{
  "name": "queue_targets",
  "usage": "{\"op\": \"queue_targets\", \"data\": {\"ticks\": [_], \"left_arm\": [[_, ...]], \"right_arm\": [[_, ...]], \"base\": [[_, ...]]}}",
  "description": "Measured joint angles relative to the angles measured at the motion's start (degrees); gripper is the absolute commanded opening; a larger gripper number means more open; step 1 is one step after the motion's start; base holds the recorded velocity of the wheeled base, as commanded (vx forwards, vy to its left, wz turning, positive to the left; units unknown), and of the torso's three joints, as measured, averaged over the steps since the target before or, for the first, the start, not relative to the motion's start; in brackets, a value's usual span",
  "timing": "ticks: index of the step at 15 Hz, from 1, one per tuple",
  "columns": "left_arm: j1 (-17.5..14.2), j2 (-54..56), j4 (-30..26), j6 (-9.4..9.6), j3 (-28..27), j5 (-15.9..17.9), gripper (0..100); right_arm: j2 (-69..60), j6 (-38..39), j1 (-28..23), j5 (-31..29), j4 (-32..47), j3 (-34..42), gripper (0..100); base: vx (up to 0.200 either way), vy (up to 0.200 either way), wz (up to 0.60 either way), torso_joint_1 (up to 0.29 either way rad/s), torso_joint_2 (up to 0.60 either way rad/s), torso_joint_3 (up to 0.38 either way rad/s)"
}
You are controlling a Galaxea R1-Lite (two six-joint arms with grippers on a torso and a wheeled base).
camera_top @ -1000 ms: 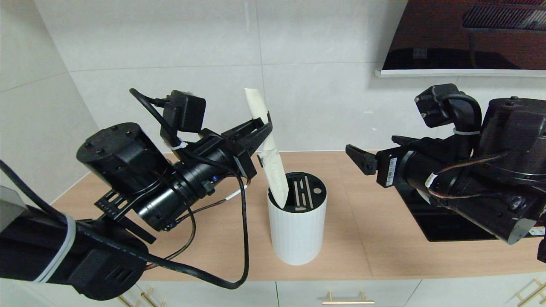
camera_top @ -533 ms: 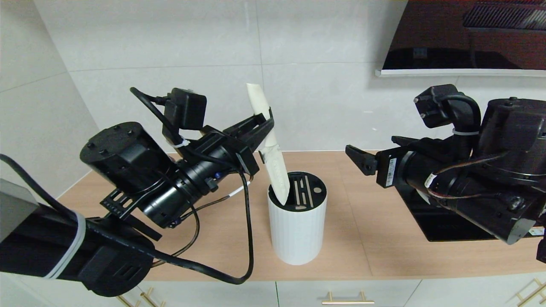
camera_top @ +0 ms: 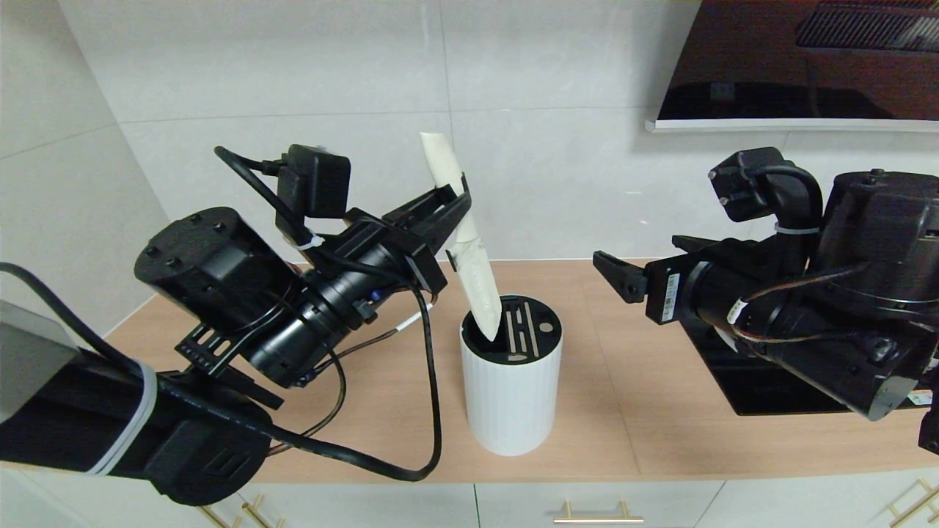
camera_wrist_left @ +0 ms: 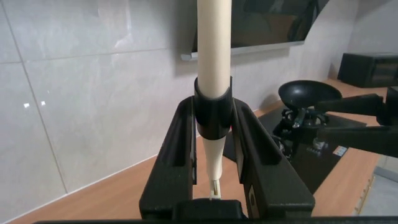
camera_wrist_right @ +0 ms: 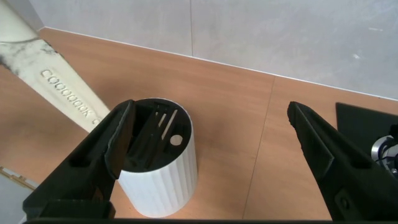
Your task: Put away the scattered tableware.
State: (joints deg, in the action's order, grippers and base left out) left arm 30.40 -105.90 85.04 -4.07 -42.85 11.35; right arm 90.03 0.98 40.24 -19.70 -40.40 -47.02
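Grippers first: left gripper (camera_top: 455, 213) is clamping down on the cream-white ceramic knife (camera_top: 480, 293) by its rounded handle, and we're seeing the same in the left wrist view, both fingers squeezing the handle (camera_wrist_left: 213, 37) near the blade end. Knife is hanging blade-down and tilted, handle leaning to the left. Its tip is sitting at the left side of the black slotted top of the white ribbed cylindrical knife block (camera_top: 511, 396); we can't tell whether it is actually inside a slot. Block is standing upright on the light wooden countertop (camera_top: 631, 411), near the front edge.

Right gripper (camera_top: 637, 248) is hovering to the right of the block, above counter level, fingers spread wide and holding nothing. In the right wrist view we're looking between those fingers (camera_wrist_right: 118, 143) down onto the block (camera_wrist_right: 158, 168) and blade (camera_wrist_right: 56, 87).

Black cooktop (camera_top: 741, 389) is lying on the counter at right.
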Motion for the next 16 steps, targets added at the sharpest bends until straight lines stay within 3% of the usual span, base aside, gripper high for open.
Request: {"op": "queue_targets", "data": {"ticks": [11, 16], "left_arm": [[-0.7, -4.9, 2.4, 0.55, -0.3, 0.1, 0], [-0.7, -7.3, 3.2, 1.87, -0.2, 0.1, 0]], "right_arm": [[0.1, 0.0, 0.0, 0.0, 0.0, 0.2, 100], [0.1, 0.0, 0.0, 0.0, 0.0, 0.2, 100]], "base": [[0.000, 0.000, 0.00, 0.000, 0.00, 0.000], [0.000, 0.000, 0.00, 0.000, 0.00, 0.000]]}}
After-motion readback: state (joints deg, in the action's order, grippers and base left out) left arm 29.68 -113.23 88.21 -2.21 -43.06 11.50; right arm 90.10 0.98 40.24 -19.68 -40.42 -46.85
